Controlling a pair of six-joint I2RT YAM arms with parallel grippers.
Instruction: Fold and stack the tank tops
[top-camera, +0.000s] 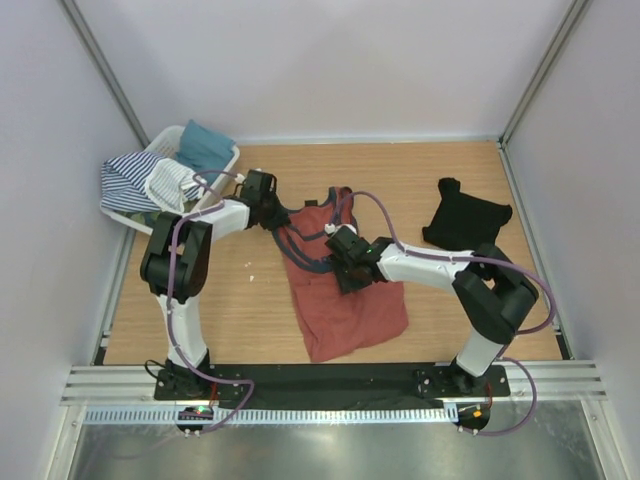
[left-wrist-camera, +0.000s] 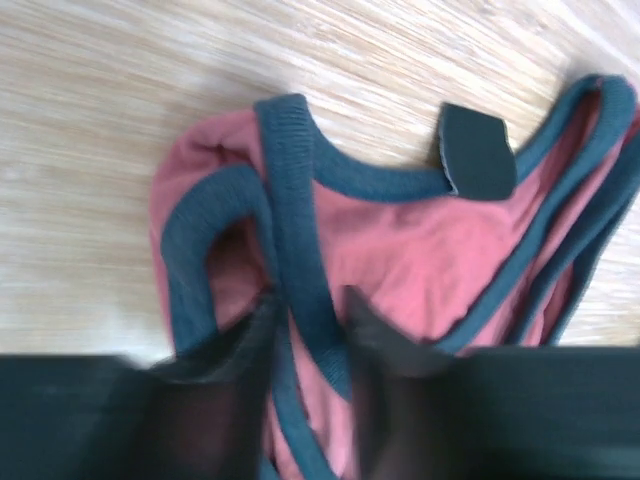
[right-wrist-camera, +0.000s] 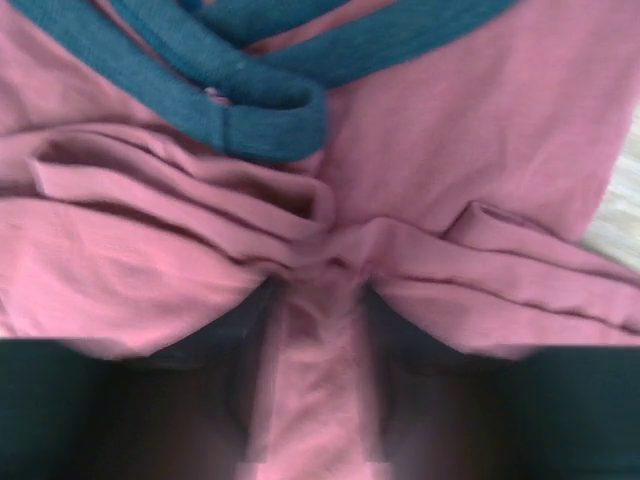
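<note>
Right of the white basket (top-camera: 228, 152), the rust-red tank top (top-camera: 345, 305) lies spread, limp and light. The black tank top (top-camera: 465, 215) sits folded farther right. The right gripper (right-wrist-camera: 318, 300) pinches a puckered fold mid-body. The left gripper (left-wrist-camera: 312, 315) straddles a navy strap (left-wrist-camera: 290, 180), jaws narrow; gripped or not, I cannot tell. That seamed edging looks the surest hold.
</note>
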